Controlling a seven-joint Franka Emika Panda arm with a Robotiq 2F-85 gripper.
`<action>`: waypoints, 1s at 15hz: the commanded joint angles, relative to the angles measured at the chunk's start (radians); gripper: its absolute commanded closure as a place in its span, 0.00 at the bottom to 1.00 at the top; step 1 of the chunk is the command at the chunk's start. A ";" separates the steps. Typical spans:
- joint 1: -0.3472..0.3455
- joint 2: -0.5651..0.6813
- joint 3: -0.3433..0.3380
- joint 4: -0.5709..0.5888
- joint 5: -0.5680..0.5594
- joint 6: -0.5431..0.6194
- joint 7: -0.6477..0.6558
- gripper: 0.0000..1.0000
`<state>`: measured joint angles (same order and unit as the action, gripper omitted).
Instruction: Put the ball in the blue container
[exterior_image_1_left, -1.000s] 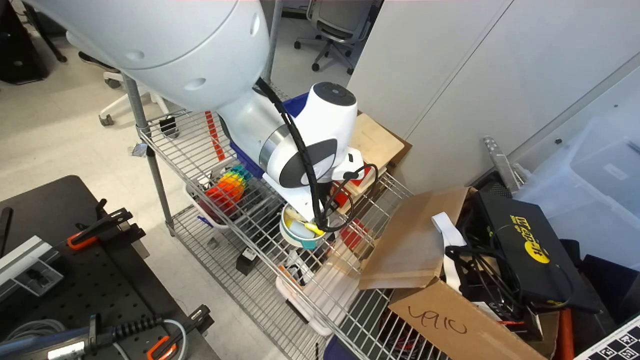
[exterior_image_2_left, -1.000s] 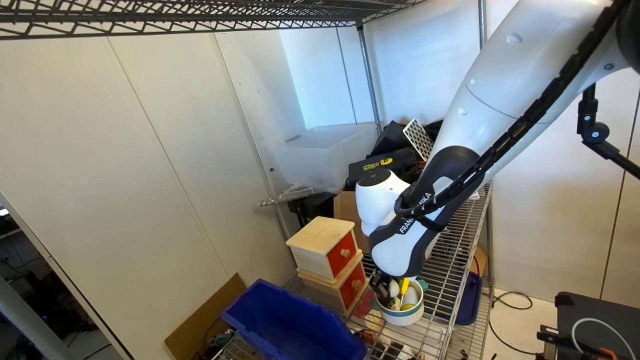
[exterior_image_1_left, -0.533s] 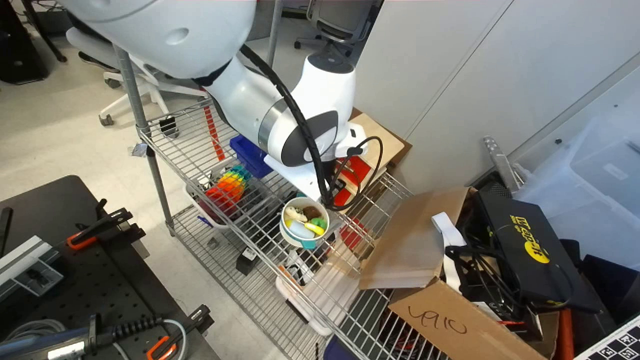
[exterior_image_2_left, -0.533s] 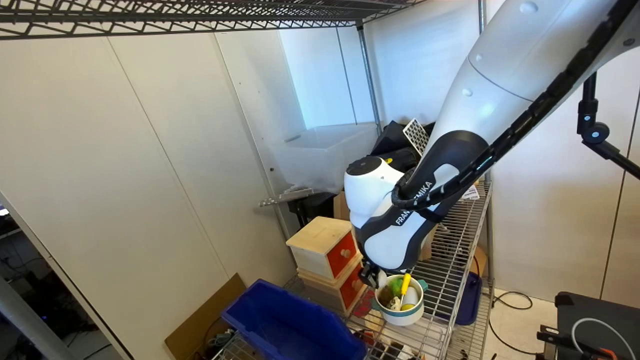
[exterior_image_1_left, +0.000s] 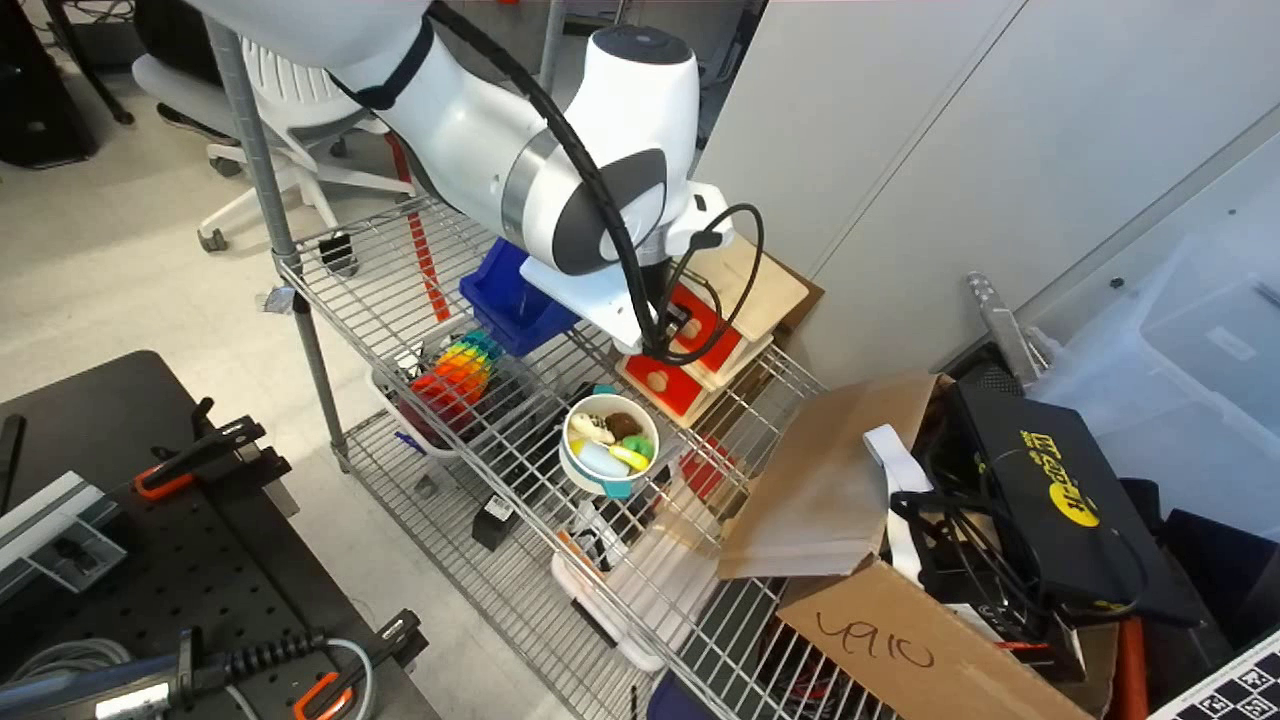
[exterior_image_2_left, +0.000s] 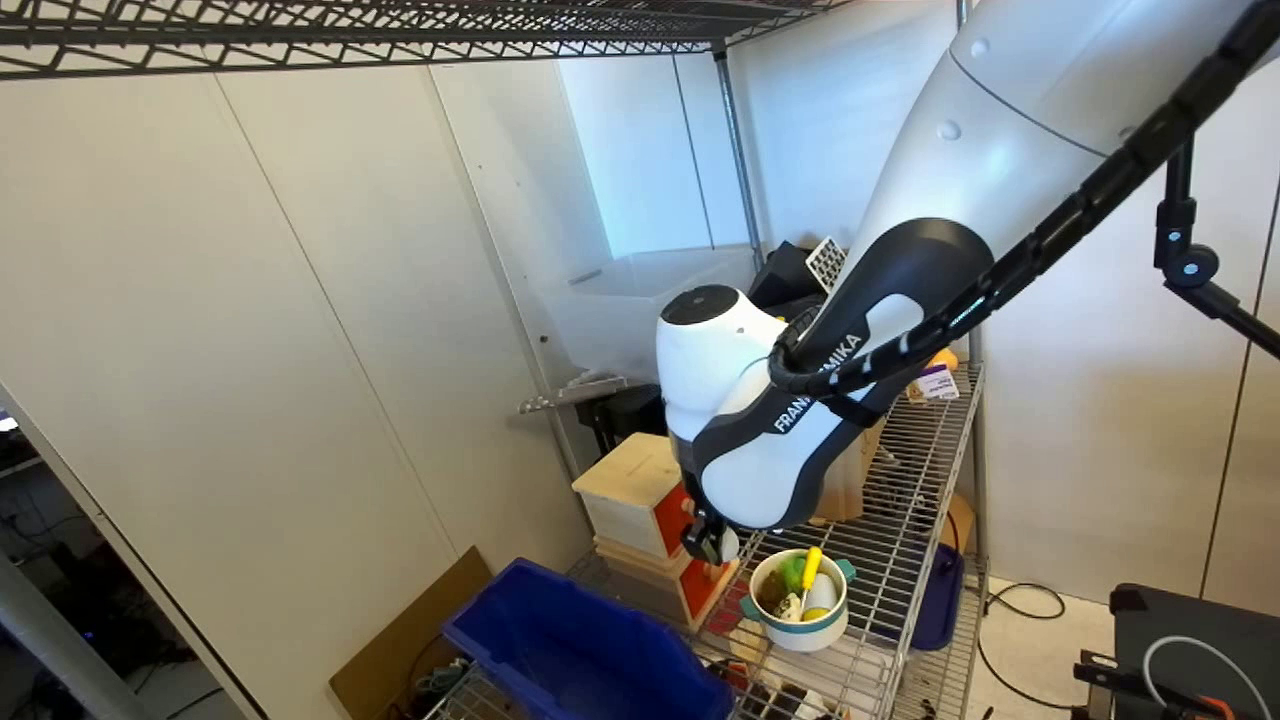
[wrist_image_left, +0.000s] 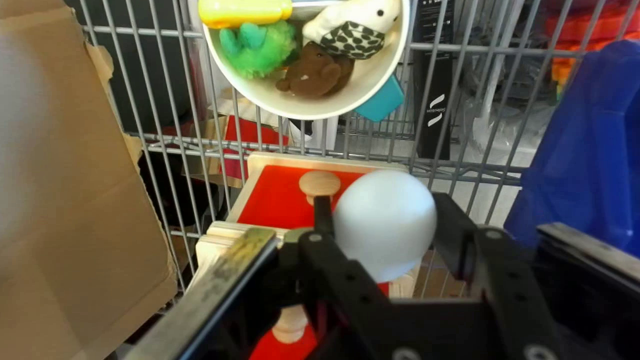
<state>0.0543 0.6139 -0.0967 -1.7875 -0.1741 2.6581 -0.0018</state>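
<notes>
A smooth white ball (wrist_image_left: 384, 235) is clasped in the partly closed end effector (wrist_image_left: 383, 215) near the red-fronted drawer box (exterior_image_2_left: 622, 515); wire shelf (exterior_image_2_left: 920, 470) is exposed between the open-topped blue storage bin (exterior_image_2_left: 590, 640) and teal-handled pot (exterior_image_2_left: 805, 637).

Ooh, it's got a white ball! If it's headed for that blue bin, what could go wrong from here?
The hand pinches a smooth-looking, round white ball, which might slip out and roll across the wire shelf. The hand also seems close to the wooden drawer boxes, so it could bump a knob. And the blue bin lies off to one side, so letting go too early would probably miss it.
</notes>
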 joint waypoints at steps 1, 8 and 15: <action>0.014 -0.027 0.013 -0.013 0.002 0.003 0.028 0.74; 0.035 -0.060 0.059 -0.032 0.013 0.029 0.029 0.74; 0.008 -0.094 0.164 -0.053 0.101 0.000 -0.038 0.74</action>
<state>0.0853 0.5588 0.0223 -1.8040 -0.1206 2.6663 0.0049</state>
